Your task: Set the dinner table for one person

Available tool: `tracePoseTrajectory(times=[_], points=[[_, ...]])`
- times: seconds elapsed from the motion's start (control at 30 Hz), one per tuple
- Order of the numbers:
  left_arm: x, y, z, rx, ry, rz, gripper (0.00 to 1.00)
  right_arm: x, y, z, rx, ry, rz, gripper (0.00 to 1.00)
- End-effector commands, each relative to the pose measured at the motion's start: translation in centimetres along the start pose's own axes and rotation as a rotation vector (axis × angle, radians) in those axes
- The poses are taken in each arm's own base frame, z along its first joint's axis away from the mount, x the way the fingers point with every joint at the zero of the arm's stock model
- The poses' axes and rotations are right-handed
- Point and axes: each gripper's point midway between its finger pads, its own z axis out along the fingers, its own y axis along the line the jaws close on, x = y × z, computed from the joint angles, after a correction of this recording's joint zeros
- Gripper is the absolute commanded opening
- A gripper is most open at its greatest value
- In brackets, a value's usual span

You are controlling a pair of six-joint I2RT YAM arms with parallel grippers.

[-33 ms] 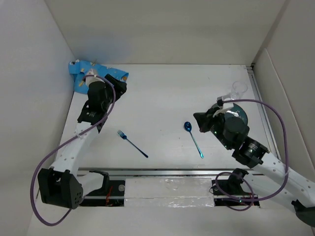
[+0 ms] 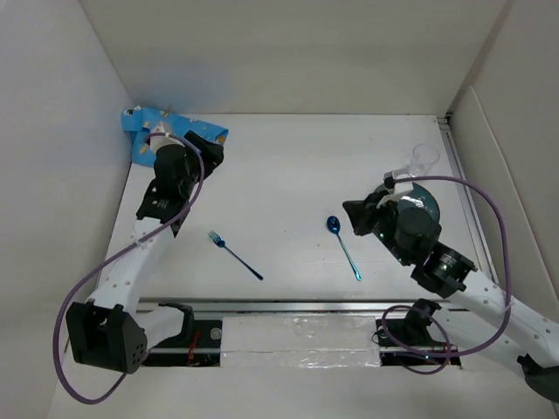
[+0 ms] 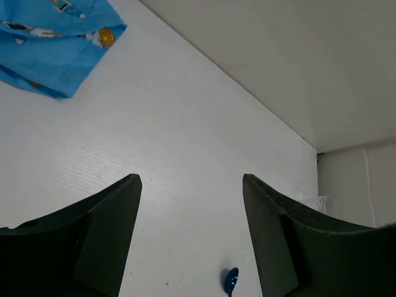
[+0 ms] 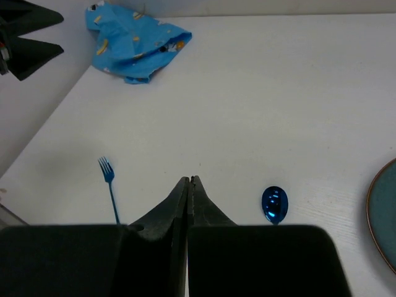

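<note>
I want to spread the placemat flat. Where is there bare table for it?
The widest bare stretch of the dinner table lies between the crumpled placemat, far left, and the glass, far right, beyond the fork and spoon. The right side is crowded: plate and glass sit close together.

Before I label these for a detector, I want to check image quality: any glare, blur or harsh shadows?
Top view: soft, even light, no hard shadows; the clear glass nearly vanishes against the white table. Left wrist: the open left hand is a dark silhouette. Right wrist: small glints on the spoon; the shut right hand is near black.
</note>
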Motion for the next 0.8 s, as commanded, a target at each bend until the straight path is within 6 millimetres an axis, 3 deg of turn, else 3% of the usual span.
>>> tracePoseTrajectory(times=[0.0,0.07,0.1,0.13,0.2,0.23,0.27,0.3,0.33,0.37,0.4,0.43,0.47,0.5,0.57,0.6,0.77], points=[[-6.7,-3.1,-2.9,0.051,-0.231,0.009,0.64,0.2,0.6,1.1,-0.030,-0.009,0.011,0.25],[-7.1,-3.0,-2.9,0.042,-0.250,0.004,0.61,0.6,0.7,1.5,-0.034,0.005,0.004,0.25],[-8.2,-3.2,-3.1,0.030,-0.289,-0.007,0.58,0.4,1.0,1.7,-0.041,0.003,0.005,0.00],[-8.8,-3.4,-3.1,0.026,-0.311,-0.010,0.54,0.3,1.3,1.7,-0.050,0.006,0.010,0.00],[-11.0,-3.7,-2.8,0.028,-0.351,-0.015,0.31,0.7,1.9,2.1,-0.083,0.022,0.001,0.00],[-12.6,-2.9,-2.5,0.011,-0.380,-0.020,0.18,0.3,2.4,2.3,-0.108,0.000,-0.002,0.00],[-13.4,-2.5,-2.0,0.005,-0.382,-0.024,0.00,0.3,2.5,2.4,-0.110,0.003,-0.002,0.00],[-13.7,-2.0,-0.4,-0.007,-0.344,-0.031,0.00,0.5,2.5,2.5,-0.109,0.013,-0.007,0.00],[-15.7,1.6,1.4,-0.099,-0.340,-0.074,0.00,0.7,2.6,2.5,-0.115,0.021,-0.009,0.00],[-15.7,1.6,1.4,-0.099,-0.340,-0.074,0.00,0.7,2.6,2.5,-0.115,0.021,-0.009,0.00],[-15.9,3.2,3.2,-0.144,-0.308,-0.071,0.02,0.8,2.6,2.6,-0.116,0.023,-0.012,0.00],[-16.5,4.4,3.9,-0.187,-0.314,-0.067,0.13,0.9,2.7,2.5,-0.121,0.030,-0.013,0.00],[-16.8,6.7,4.3,-0.259,-0.298,-0.044,0.33,1.1,2.8,2.5,-0.129,0.036,-0.013,0.00],[-17.1,8.6,5.8,-0.332,-0.296,-0.041,0.39,1.1,2.8,2.5,-0.131,0.034,-0.010,0.00],[-17.0,11.0,6.7,-0.418,-0.284,-0.020,0.51,1.7,2.9,2.6,-0.142,0.041,-0.011,0.00],[-16.7,13.0,7.7,-0.471,-0.275,-0.012,0.54,1.9,3.0,2.8,-0.148,0.043,-0.011,0.00],[-15.6,18.2,11.3,-0.493,-0.179,-0.043,0.56,3.5,3.1,3.5,-0.149,0.102,-0.022,0.00]])
